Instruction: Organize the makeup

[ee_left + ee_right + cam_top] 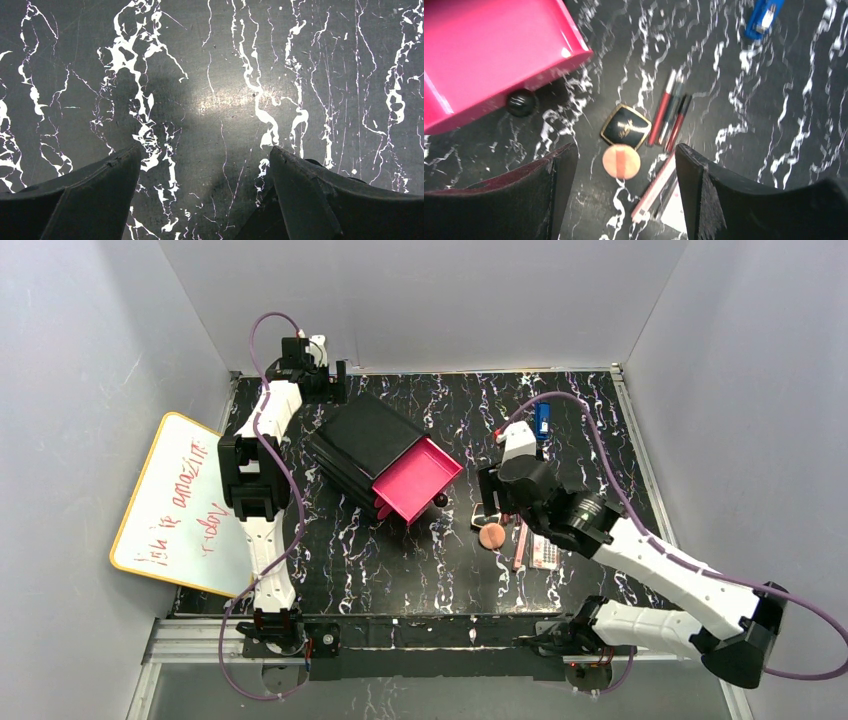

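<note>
The makeup lies in a cluster on the black marbled table, right of the open pink drawer (489, 55). A small black compact (626, 127) touches a round peach disc (621, 161). Thin dark-red sticks (663, 115) lie beside the compact, with a pink stick (654, 187) and a pale palette (674, 212) nearer. My right gripper (625, 148) hangs open above the disc (492, 535), holding nothing. My left gripper (205, 149) is open over bare table behind the box, at the back left (335, 380).
A black box (355, 440) stands left of centre, its pink drawer (417, 480) pulled out toward the makeup, with a black knob (520, 102) on its front. A small blue object (542, 420) lies behind my right gripper. A whiteboard (180, 505) leans at the left edge.
</note>
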Controlling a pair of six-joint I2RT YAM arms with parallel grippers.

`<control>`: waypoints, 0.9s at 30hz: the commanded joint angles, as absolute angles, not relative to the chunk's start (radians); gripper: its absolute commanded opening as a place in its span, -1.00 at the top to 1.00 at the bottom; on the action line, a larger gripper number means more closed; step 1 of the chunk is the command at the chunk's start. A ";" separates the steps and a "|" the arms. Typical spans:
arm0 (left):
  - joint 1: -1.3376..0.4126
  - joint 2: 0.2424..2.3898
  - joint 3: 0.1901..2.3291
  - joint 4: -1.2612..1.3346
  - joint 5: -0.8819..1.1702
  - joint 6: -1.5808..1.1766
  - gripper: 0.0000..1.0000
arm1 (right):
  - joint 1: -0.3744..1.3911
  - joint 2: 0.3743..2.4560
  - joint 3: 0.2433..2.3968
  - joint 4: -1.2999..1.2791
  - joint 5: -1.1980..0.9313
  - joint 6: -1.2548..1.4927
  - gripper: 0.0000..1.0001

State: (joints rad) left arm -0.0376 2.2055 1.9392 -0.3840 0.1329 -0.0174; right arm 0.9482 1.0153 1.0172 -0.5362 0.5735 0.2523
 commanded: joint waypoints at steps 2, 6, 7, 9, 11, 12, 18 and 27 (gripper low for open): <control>-0.037 2.223 1.981 -0.415 0.167 -0.005 -0.94 | 0.934 1.053 0.936 -0.624 0.573 0.451 -0.57; -0.037 2.215 1.977 -0.417 0.169 -0.005 -0.94 | 0.899 1.085 0.841 -0.533 0.487 0.457 -0.59; -0.038 2.213 1.977 -0.416 0.170 -0.005 -0.94 | 0.891 1.095 0.821 -0.512 0.473 0.460 -0.58; -0.037 2.208 1.975 -0.416 0.166 -0.005 -0.94 | 0.878 1.109 0.782 -0.476 0.456 0.464 -0.55; -0.037 2.205 1.973 -0.416 0.166 -0.004 -0.94 | 0.864 1.118 0.741 -0.445 0.441 0.473 -0.47; -0.037 2.204 1.973 -0.417 0.165 -0.005 -0.94 | 0.859 1.121 0.721 -0.425 0.429 0.476 -0.45; -0.037 2.201 1.974 -0.418 0.170 -0.004 -0.94 | 0.836 1.169 0.643 -0.331 0.385 0.492 -0.45; -0.037 2.196 1.970 -0.419 0.171 -0.005 -0.94 | 0.808 1.278 0.616 -0.196 0.337 0.485 -0.16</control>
State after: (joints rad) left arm -0.0376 2.2063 1.9461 -0.3950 0.1516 -0.0177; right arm 0.8238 1.2476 0.6243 -0.3035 0.3622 0.4744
